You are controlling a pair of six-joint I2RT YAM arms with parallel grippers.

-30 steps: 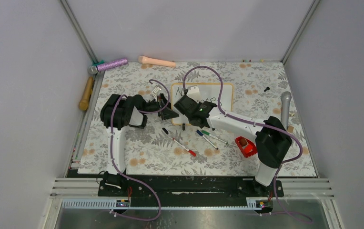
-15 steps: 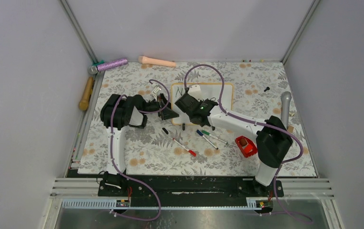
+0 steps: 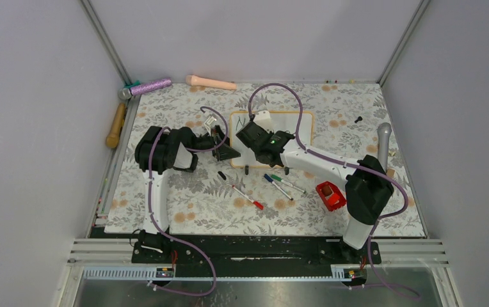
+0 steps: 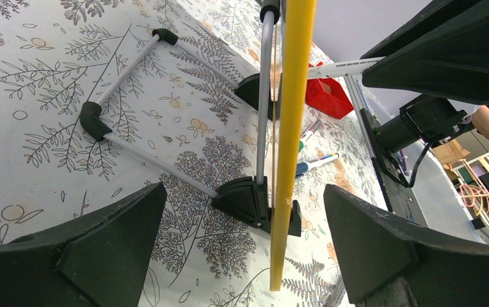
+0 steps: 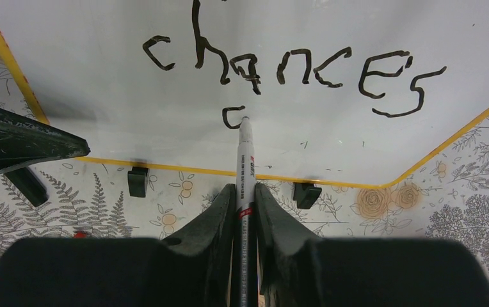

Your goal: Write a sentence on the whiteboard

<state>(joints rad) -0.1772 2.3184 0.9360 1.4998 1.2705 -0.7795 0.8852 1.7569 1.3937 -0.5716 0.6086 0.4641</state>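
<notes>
The whiteboard (image 3: pixel 299 126) stands tilted at mid-table; its yellowish frame edge (image 4: pixel 291 128) runs between the wide-open fingers of my left gripper (image 4: pixel 242 204), touching neither. My left gripper (image 3: pixel 224 149) sits at the board's left edge. My right gripper (image 5: pixel 245 192) is shut on a black marker (image 5: pixel 244 157), tip on the white surface (image 5: pixel 88 96). Of the sentence, "chances" (image 5: pixel 293 67) shows in black, with a fresh "c"-shaped stroke (image 5: pixel 232 117) under it at the tip. In the top view my right gripper (image 3: pixel 255 132) hides most of the writing.
The board's wire stand with black feet (image 4: pixel 249 199) rests on the floral cloth. Loose markers (image 3: pixel 247 197) (image 3: pixel 280 185), a black cap (image 3: pixel 221 174) and a red box (image 3: pixel 329 196) lie in front. A grey microphone (image 3: pixel 383 146), a purple one (image 3: pixel 147 86) and a wooden pin (image 3: pixel 116 125) sit at the edges.
My right gripper with the marker has shifted slightly toward the far right over the board. The left arm has not moved.
</notes>
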